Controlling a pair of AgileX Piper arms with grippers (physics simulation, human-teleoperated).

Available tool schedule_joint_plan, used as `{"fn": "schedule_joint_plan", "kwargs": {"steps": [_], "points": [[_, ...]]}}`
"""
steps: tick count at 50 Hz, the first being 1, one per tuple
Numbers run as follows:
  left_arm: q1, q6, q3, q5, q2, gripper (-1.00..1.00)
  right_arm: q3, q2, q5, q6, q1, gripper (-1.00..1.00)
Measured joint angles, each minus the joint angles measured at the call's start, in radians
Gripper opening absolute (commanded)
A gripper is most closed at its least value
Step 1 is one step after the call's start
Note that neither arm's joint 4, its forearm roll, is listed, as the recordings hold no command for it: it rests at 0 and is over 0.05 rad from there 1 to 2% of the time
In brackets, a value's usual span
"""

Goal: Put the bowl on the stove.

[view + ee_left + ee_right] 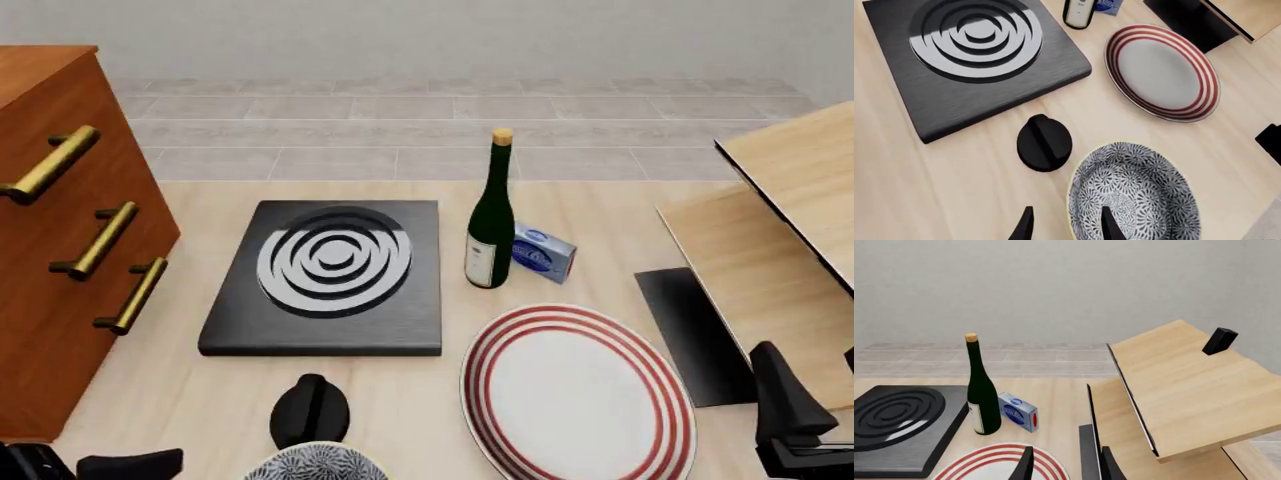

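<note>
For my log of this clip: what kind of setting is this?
Probably a simulated kitchen tabletop: a stove slab on a pale wooden table, with a bowl, a red-ringed plate and a wine bottle, beside a wooden drawer cabinet.

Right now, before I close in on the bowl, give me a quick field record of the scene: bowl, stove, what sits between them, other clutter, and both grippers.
bowl: blue-and-white bowl on the table at the near edge, not on the stove
stove: black slab with silver rings, nothing on it
between: black knob on the table, apart from both
left gripper: open, one finger over the bowl's rim, holding nothing
right gripper: open, off to the right of the plate, holding nothing
plate: red-ringed plate, right of the bowl
behind plate: wine bottle upright, small blue box beside it
</note>
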Motion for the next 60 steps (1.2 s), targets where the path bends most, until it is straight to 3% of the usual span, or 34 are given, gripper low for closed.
{"fn": "schedule_joint_plan", "kwargs": {"steps": [34, 60], "points": [[-0.015, 0.011, 0.087, -0.223, 0.186, 1.00, 0.000, 0.000, 0.000, 0.000, 0.000, 1.00], [-0.030, 0.019, 0.094, -0.278, 0.258, 1.00, 0.000, 0.000, 0.000, 0.000, 0.000, 1.00]]}}
